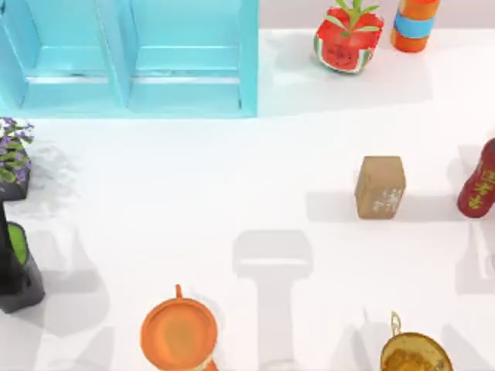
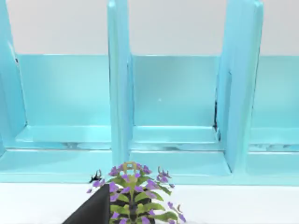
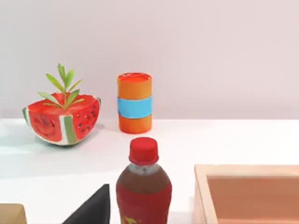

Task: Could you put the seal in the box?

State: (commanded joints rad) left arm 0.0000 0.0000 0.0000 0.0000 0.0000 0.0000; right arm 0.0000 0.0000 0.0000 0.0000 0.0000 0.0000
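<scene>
**Seal on the right half of the tabletop, right arm's job**

Seal [image 1: 380, 187] alone on bare tabletop [image 1: 232, 178], right of centre in the top view, well apart from the blue shelf unit [image 1: 131, 58] at the far left. Just to its right, near but not touching: red bottle [image 1: 478, 182] at the table's right edge. Behind it, well apart: watermelon planter [image 1: 348, 35] and orange can [image 1: 414, 23].

Seemingly stood on end, with the top face square to the table edges and the whitish marks on the side facing the near edge. So no long axis lying flat to line up with; most likely a straight descent from above, closing across the two plain sides.

In the right wrist view: a corner of the seal [image 3: 10, 215], then a dark wedge [image 3: 91, 209], probably part of the right gripper, then the bottle [image 3: 143, 186], then the open wooden box [image 3: 247, 191]. Judged from that order, box out past the bottle on the right. Hence a carry to the right, lifted over or swung around the bottle cap; a knocked bottle the main risk.

Right arm clearly the nearer one. Left arm parked at the left, looking at the shelf unit and a purple-flowered plant [image 2: 135, 196].

Open or closed, for either gripper: cannot tell.
</scene>
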